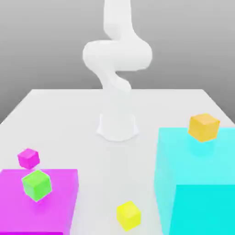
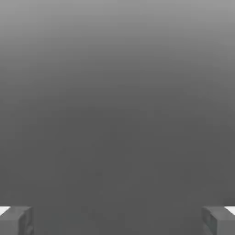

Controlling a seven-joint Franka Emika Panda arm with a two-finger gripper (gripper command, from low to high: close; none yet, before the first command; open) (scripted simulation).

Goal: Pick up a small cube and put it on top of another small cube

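A small magenta cube [image 1: 29, 158] sits on the white table [image 1: 151, 105] at the exterior view's left, just behind a large magenta block [image 1: 59, 193]. On that block rests a small green cube [image 1: 36, 185]. A small yellow cube [image 1: 128, 215] lies on the table near the front, and a small orange cube [image 1: 204, 127] sits on a large cyan block [image 1: 193, 183]. The white arm [image 1: 117, 55] rises from its base at the table's middle and goes up out of the picture. In the hand view my gripper [image 2: 117, 220] stands open, its two grey fingertips [image 2: 16, 220] far apart with nothing between them, facing plain grey background.
The large cyan block stands tall at the exterior view's right and the lower magenta block at the left. The arm's base [image 1: 117, 126] stands mid-table. Bare table lies between the two blocks around the yellow cube.
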